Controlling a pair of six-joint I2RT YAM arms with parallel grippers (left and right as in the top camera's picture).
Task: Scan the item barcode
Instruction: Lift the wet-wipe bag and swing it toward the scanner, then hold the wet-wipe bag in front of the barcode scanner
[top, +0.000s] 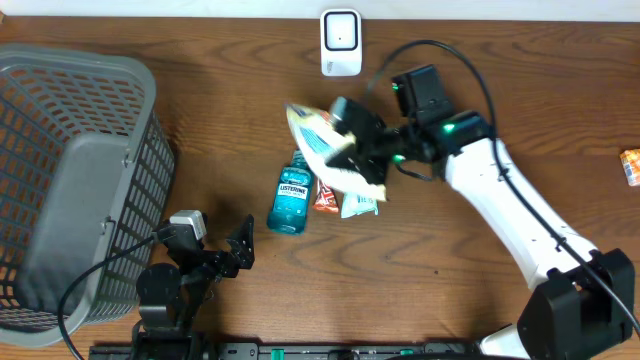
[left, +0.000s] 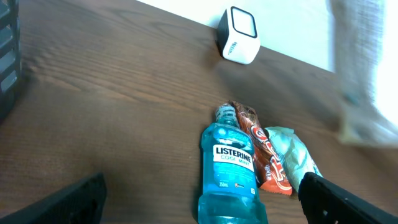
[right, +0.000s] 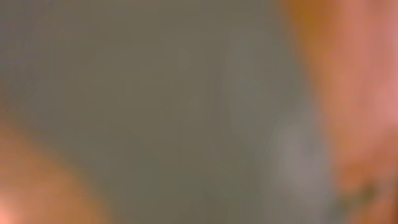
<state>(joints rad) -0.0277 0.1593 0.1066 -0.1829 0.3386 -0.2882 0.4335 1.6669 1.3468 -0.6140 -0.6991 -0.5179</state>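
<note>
Right tool (top: 345, 135) is clamped on a pale, crinkly packet (top: 325, 150) and I have it held up off the desk (top: 450, 270), above the cluster of items in the middle. The packet sits below the white scanner (top: 341, 42) at the desk's far edge, clearly apart from it. My right wrist view is pure blur, orange and grey, something pressed right up to the lens, so no detail there. I can't see a barcode in any view.

Left tool (top: 240, 250) is spread wide, holding nothing, parked low near the front edge beside the grey basket (top: 80, 170). In my left wrist view its two dark fingers (left: 74, 199) sit at the bottom corners, far apart.

On the desk under the lifted packet: blue Listerine bottle (left: 229, 168) lying flat, cap pointing toward the scanner; an orange-red wrapper (left: 264, 158) touching its right side; a teal pouch (left: 295, 152) just beside that. Small orange item (top: 631, 166) sits at the far right edge, well apart from everything else.
</note>
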